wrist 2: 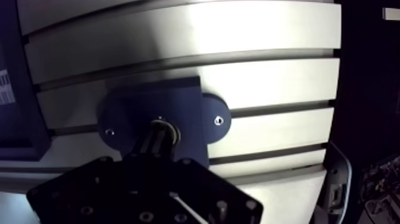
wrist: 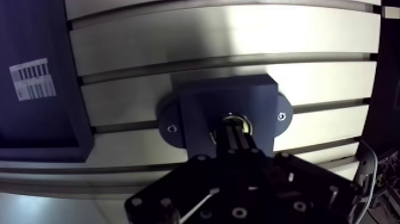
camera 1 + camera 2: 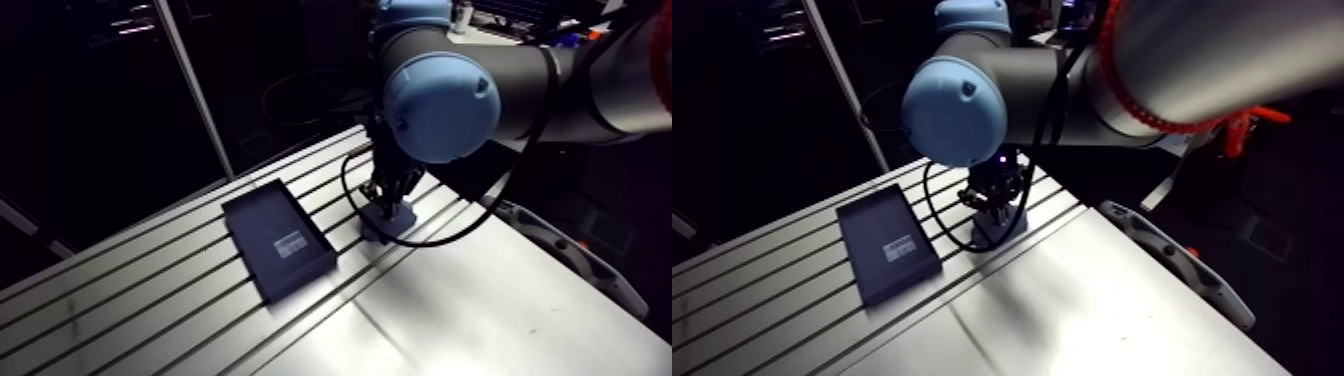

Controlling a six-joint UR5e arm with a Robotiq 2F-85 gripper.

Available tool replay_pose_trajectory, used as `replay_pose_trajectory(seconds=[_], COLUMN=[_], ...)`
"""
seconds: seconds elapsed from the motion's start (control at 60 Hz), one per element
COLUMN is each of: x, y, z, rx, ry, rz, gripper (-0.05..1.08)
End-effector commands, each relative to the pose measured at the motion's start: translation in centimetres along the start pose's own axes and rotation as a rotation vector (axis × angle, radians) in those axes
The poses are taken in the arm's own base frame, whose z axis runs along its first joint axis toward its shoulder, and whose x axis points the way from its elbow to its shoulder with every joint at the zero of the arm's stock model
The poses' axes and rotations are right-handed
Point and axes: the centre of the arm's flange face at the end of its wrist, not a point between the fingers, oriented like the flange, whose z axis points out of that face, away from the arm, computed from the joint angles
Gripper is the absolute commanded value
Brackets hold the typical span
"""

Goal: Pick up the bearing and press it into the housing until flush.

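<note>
The pincer (image 2: 237, 136), fingers drawn together, presses its tips on the bearing (image 2: 245, 123), which sits in the bore at the centre of the housing (image 2: 196, 113), on the desk (image 2: 238, 36) at three o'clock of the dark tray (image 3: 278, 240); insertion looks under way, flushness unconfirmed.

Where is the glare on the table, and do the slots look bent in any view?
Arm view: glare streaks the slotted aluminium table beside the near corner of the flat dark rectangular tray. Wrist view: bright sheen on the slats ahead of the dark blue flanged housing; the slots bow, wide-angle distortion.
</note>
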Motion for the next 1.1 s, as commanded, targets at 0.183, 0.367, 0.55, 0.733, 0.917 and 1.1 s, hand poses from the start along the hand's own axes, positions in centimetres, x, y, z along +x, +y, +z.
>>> replay_pose_trajectory(seconds=[0.183, 0.367, 0.55, 0.733, 0.917, 1.1], x=[-0.1, -0.1, -0.1, -0.2, -0.5, -0.7], y=[-0.1, 0.0, 0.1, 0.0, -0.2, -0.5], z=[-0.1, -1.0, -3.1, -4.2, -4.9, -6.5], rx=[0.002, -0.008, -0.027, -0.027, -0.013, -0.011], ry=[0.002, 0.013, 0.039, 0.041, 0.015, 0.01], rz=[-0.002, -0.001, -0.001, -0.003, -0.005, -0.013], gripper=[0.89, 0.89, 0.89, 0.88, 0.36, 0.0])
